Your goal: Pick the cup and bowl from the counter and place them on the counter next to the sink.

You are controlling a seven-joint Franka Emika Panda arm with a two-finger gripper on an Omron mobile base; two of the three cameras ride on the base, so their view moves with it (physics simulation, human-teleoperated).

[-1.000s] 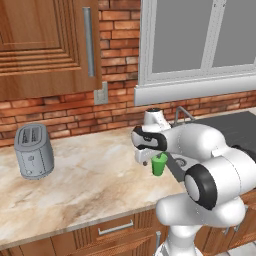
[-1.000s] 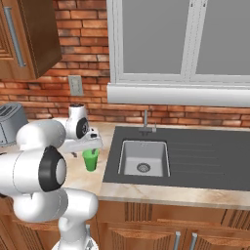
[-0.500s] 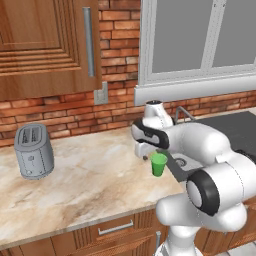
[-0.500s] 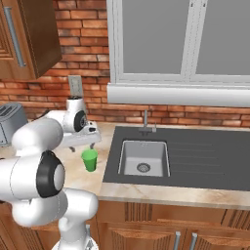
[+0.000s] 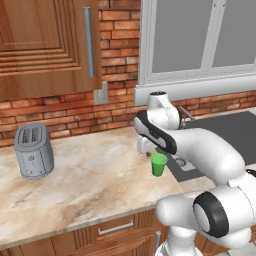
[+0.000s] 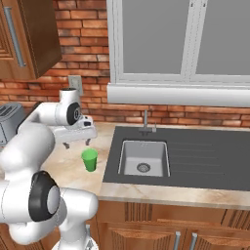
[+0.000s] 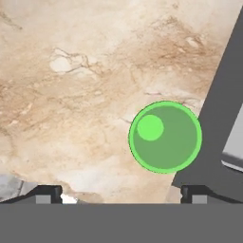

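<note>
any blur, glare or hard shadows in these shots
Left base view: evenly lit, sharp, no strong shadow under the cup. Right base view: the same flat light, no glare on the sink. Hand view: the counter texture looks soft and smeared.

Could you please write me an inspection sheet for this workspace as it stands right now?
Surface: beige marbled counter, bare stone around the cup.
Job's things: green cup upright on the counter beside the sink edge, not held; bowl: nothing seen.
Clutter: grey toaster at the far left.
Hand: hand above the cup, open, fingers apart.
Cables: nothing seen.
Surroundings: brick wall, window, wooden cabinets, faucet behind the basin.
</note>
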